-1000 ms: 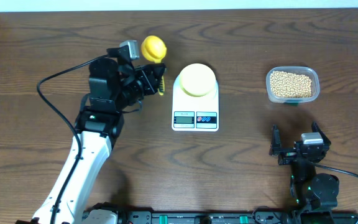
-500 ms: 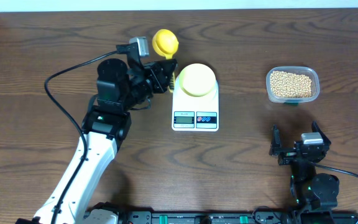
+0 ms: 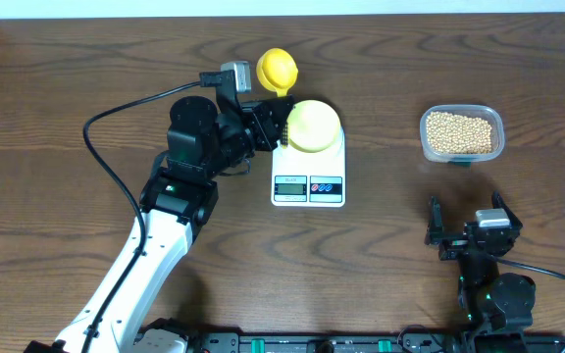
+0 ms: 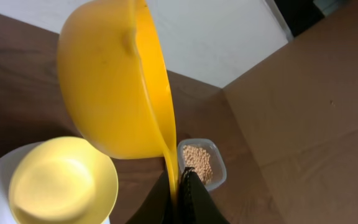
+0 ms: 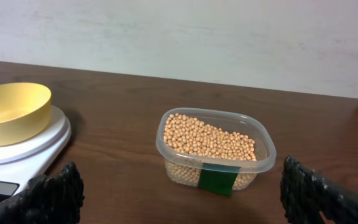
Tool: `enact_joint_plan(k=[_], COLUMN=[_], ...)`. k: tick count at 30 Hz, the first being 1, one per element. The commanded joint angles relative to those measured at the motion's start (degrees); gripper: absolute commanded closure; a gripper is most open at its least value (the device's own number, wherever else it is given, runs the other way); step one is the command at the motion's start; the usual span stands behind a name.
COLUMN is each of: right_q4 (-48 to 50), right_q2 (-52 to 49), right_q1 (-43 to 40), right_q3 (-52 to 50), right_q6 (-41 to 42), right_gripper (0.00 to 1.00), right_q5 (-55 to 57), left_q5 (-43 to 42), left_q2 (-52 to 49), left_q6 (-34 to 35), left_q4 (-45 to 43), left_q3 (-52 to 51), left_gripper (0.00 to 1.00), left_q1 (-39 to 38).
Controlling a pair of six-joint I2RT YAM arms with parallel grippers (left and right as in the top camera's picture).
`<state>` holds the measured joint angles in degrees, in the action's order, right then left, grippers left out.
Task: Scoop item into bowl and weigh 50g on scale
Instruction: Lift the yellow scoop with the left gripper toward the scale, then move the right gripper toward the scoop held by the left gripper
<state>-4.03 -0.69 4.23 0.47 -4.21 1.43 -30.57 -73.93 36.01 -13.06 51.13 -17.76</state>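
Note:
My left gripper (image 3: 266, 126) is shut on the thin handle of a bright yellow scoop (image 3: 277, 70), carried in the air just left of and behind the scale. In the left wrist view the scoop (image 4: 114, 81) fills the upper left, its handle pinched between the black fingers (image 4: 194, 199). The pale yellow bowl (image 3: 311, 125) sits on the white scale (image 3: 308, 181) and looks bare inside (image 4: 61, 180). The tan beans (image 3: 459, 131) lie in a clear tub at the right (image 5: 207, 140). My right gripper (image 3: 471, 224) rests open near the front edge, short of the tub.
The clear tub (image 5: 179, 165) carries a green label on its front wall. A black cable (image 3: 101, 157) loops left of the left arm. A pale wall (image 5: 179, 37) runs behind the table's far edge.
My left arm has carried the yellow scoop to the right, from just left of the scale to just beside and behind the bowl. The right arm has not moved.

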Motion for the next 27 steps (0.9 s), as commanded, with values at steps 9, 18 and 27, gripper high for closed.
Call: enact_joint_plan(k=[9,18,27], right_q4=[-0.2,1.1,18.5], right_q2=[0.3,0.3,0.3], right_q1=[0.3,0.3,0.4], right_q3=[-0.2,-0.2,-0.2], right_q6=[-0.6,-1.1,9.7], right_gripper=[0.01,0.01,0.01], right_q5=[-0.1,0.8,-22.7], left_q5=[1.3,1.7,1.7], left_q2=[0.6,0.6,0.6], left_q6=[8.0,8.0,8.0], left_q4=[-4.0,-7.3,-9.3], left_q3=[0.7,0.6,0.7], left_gripper=[0.93,0.93,0.93], left_q1=[-0.3,-1.8,-2.8])
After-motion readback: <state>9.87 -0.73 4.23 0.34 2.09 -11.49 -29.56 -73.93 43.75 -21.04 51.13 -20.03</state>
